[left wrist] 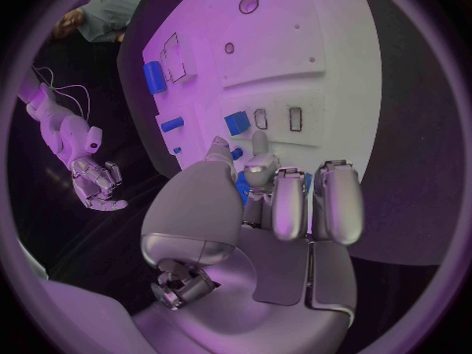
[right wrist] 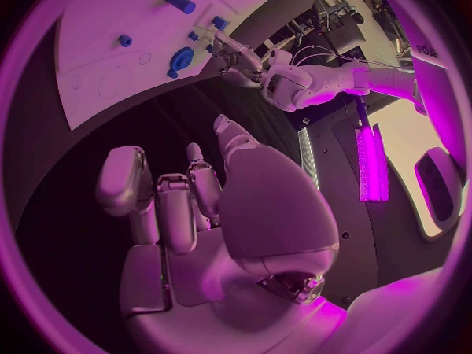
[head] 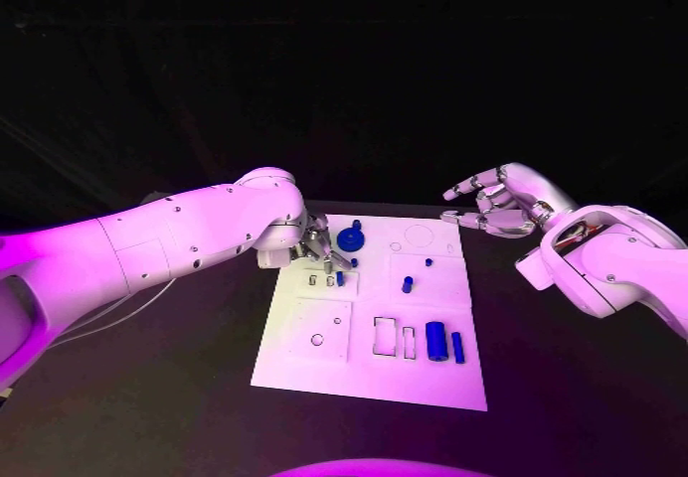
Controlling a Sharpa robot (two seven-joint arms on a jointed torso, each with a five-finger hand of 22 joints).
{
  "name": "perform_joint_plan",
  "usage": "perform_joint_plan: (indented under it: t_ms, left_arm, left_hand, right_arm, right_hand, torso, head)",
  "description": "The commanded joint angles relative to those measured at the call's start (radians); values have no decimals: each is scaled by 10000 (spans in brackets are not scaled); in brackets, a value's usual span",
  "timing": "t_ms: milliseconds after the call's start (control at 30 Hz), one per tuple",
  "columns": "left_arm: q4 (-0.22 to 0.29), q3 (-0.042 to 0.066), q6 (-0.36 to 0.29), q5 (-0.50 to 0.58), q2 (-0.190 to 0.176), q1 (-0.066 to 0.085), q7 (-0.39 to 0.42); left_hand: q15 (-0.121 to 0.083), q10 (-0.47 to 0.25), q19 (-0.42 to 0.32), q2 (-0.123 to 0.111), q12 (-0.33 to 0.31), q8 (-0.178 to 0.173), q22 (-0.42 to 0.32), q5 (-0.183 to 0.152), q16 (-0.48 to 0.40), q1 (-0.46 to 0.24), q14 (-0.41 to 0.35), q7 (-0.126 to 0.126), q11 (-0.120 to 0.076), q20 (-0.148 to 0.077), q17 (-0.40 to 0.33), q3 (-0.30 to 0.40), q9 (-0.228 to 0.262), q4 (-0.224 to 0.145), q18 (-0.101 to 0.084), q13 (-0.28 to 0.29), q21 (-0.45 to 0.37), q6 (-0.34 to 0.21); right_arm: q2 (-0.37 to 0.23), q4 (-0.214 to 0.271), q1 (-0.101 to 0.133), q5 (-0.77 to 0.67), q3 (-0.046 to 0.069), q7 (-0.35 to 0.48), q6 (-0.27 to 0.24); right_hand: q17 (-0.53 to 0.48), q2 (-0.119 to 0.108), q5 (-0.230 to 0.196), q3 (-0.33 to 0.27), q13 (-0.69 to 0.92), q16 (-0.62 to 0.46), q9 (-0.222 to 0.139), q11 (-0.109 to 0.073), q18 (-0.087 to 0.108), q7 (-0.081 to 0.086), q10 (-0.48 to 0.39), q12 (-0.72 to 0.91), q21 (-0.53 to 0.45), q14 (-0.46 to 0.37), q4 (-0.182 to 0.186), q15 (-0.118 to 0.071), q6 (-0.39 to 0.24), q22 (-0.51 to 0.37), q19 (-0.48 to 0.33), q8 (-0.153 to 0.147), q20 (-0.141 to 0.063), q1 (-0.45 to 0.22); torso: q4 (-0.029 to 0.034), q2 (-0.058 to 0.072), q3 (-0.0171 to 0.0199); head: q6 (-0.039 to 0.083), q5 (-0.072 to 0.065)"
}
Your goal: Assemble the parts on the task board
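In the left wrist view we see the left hand (left wrist: 266,212) closest to us, palm and fingers hanging over the board (left wrist: 334,47), fingertips curled down at a small blue part (left wrist: 243,186) under them. Whether they actually pinch it, we cannot tell. Just beyond the fingertips lie a blue block (left wrist: 237,123) and two outlined slots, details the head view leaves tiny.

From the head view we get the layout instead: the left hand (head: 318,246) sits at the board's (head: 373,378) far left corner, beside a round blue disc (head: 351,238). Two blue cylinders (head: 446,344) lie well apart from it, toward the board's near right.

The right hand (head: 495,204) floats off the board's far right corner, fingers loosely spread, holding nothing. Its own wrist view shows the right hand (right wrist: 212,212) against the black drape, with the disc (right wrist: 181,58) beyond.
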Motion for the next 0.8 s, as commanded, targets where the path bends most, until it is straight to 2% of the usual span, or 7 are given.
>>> perform_joint_plan:
  t_ms: [33,233,333,500,800]
  left_arm:
    - [18,-2,226,110,40,-2,-18]
    - [22,-12,247,241,79,-7,-22]
    - [44,-16,275,269,89,-13,-25]
    - [62,-19,345,289,112,-22,-32]
    - [52,-21,392,273,138,-41,-37]
  left_hand:
    - [-51,-45,-60,70,45,45,18,-6,-17,3,438,-5,-16,26,92,-57,8,-15,-186,13,56,-86]
    - [-50,-45,-59,91,47,57,26,-6,-16,24,439,-6,-18,28,94,-55,26,-18,-187,13,60,-91]
    - [-50,-42,-57,105,53,63,33,-6,-15,33,439,-6,-18,30,96,-53,35,-17,-188,21,64,-94]
    - [-50,-35,-52,137,68,77,50,-5,-16,61,440,-8,-18,31,98,-48,57,-20,-191,38,73,-103]
    - [-51,-41,-60,207,69,116,57,-2,-22,184,440,-10,-20,35,97,-28,123,-42,-190,34,79,-136]
  right_arm:
    - [-5,9,3,67,5,-52,41]
    - [-5,16,3,78,5,-62,73]
    - [3,6,3,81,5,-65,88]
    - [19,-6,2,228,5,-51,185]
    - [20,-7,2,312,5,-20,333]
  right_hand:
    - [1025,8,39,-57,283,-37,-13,16,97,0,9,-24,-42,618,4,-77,-56,-14,73,19,-23,-127]
    - [1025,8,39,-57,283,-37,-13,16,97,0,9,-24,-42,618,4,-77,-56,-14,73,19,-23,-127]
    - [1025,8,39,-57,283,-37,-13,16,97,0,9,-24,-42,618,4,-77,-56,-14,73,19,-23,-127]
    - [1025,8,39,-57,283,-37,-13,16,97,0,9,-24,-42,618,4,-77,-56,-14,73,19,-23,-127]
    - [1023,14,48,-67,289,-40,-15,15,101,-2,19,-15,-63,619,8,-77,-54,-27,66,24,-23,-132]
  torso:
    - [-5,2,0]
    - [8,-2,6]
    - [-10,-5,11]
    - [-2,-5,11]
    - [-1,-1,8]
  head:
    - [-5,11]
    - [-1,-79]
    - [5,-37]
    - [19,-2]
    - [12,-18]
